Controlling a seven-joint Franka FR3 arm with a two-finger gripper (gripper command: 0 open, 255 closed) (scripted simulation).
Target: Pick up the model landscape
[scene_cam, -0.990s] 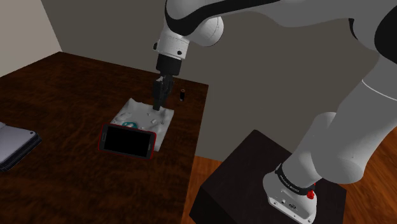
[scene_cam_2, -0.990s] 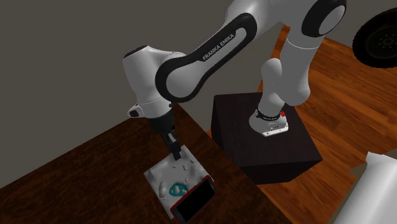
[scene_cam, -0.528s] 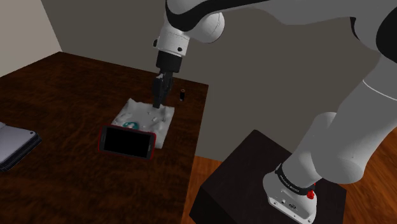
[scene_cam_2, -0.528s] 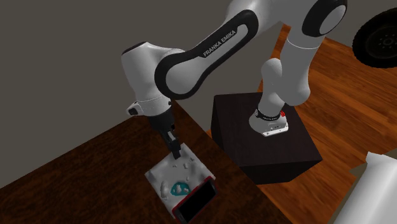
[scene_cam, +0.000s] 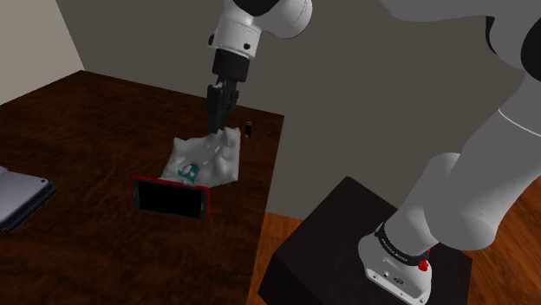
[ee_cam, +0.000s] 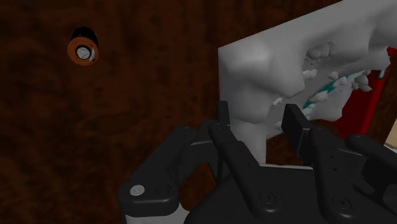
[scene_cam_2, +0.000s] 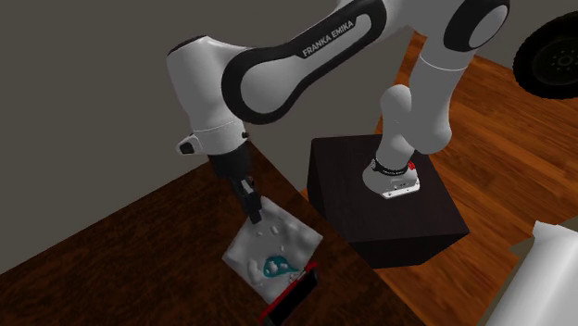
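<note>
The model landscape (scene_cam: 204, 156) hangs tilted over the surface (scene_cam: 87, 121), near its right edge in the shoulder view. Its far corner is up, pinched in the gripper (scene_cam: 218, 130). A phone (scene_cam: 171, 197) lies just in front of it and may be touching its low edge. A small battery (scene_cam: 248, 129) stands just behind it. A flat device (scene_cam: 17, 197) lies well apart at the left. The stand (scene_cam: 338, 234) sits to the right of the surface.

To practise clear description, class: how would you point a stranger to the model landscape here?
Find the dark wooden table; near its edge the black gripper clasps the model landscape by one rim. It is a white, bumpy slab with a teal patch, unlike the red-cased phone beside it and the small black cylinder nearby.
</note>
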